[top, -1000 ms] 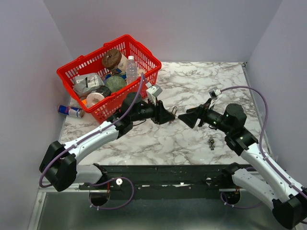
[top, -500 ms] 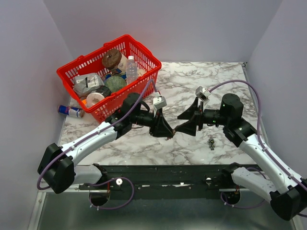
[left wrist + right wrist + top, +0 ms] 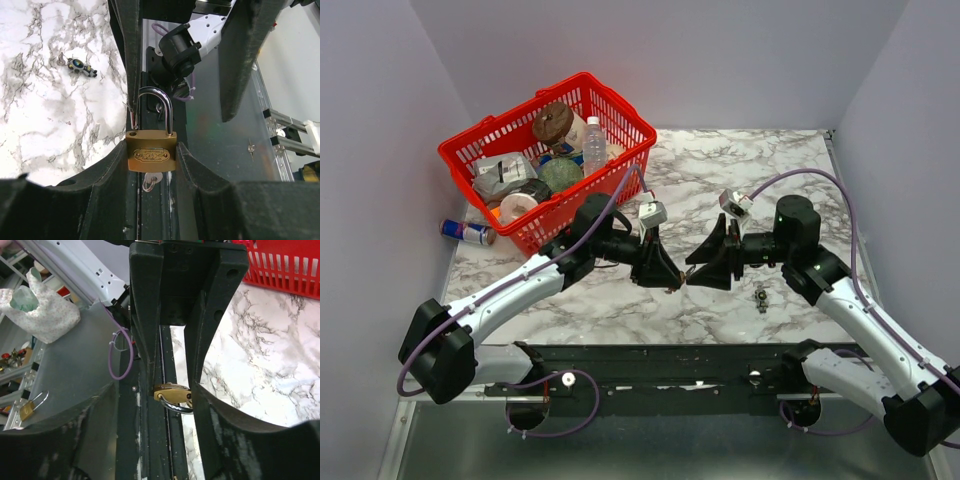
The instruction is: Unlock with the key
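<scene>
My left gripper (image 3: 672,278) (image 3: 151,147) is shut on the small brass padlock (image 3: 151,156) and holds its body by both sides, above the table's near edge. The silver shackle (image 3: 157,107) points away from the wrist. A small silver tab with a ring (image 3: 149,180) hangs under the padlock's bottom. My right gripper (image 3: 692,270) (image 3: 155,390) is open and faces the left one, jaws either side of the padlock (image 3: 172,393) without touching it. A toy figure, tiny with a dark head, lies on the marble below the right arm, and also shows in the left wrist view (image 3: 80,66).
A red basket (image 3: 620,110) full of groceries stands at the back left, with a can (image 3: 465,232) beside it on the marble table (image 3: 740,170). The dark base rail (image 3: 670,365) runs along the near edge. Another padlock (image 3: 26,408) lies off the table.
Both grippers dropped toward the near edge and turned. The right gripper has since closed in on the left gripper's tip, jaws open. The toy figure on the table has not moved.
</scene>
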Controlling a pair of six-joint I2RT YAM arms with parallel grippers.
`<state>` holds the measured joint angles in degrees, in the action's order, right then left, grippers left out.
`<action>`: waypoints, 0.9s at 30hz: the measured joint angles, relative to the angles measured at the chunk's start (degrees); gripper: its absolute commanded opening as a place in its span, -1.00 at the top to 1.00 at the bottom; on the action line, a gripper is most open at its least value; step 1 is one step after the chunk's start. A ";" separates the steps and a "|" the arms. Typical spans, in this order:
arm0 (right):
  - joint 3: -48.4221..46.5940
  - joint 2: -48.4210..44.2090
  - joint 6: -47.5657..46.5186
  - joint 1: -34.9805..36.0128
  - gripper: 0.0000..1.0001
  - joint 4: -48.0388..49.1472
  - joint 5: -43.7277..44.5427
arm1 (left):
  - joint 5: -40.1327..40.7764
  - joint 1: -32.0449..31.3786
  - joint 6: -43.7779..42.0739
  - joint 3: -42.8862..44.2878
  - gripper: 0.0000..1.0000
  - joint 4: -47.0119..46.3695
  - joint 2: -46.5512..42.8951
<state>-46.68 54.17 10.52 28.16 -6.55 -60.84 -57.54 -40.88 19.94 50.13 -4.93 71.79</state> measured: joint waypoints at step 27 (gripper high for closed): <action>0.22 6.75 9.46 0.33 0.99 -2.82 16.46 | 26.21 -4.76 -11.91 0.22 1.00 10.73 -3.28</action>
<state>-46.46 60.93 19.99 28.49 -9.37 -44.38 -31.33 -45.65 8.03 50.35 5.80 68.51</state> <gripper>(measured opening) 0.024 0.441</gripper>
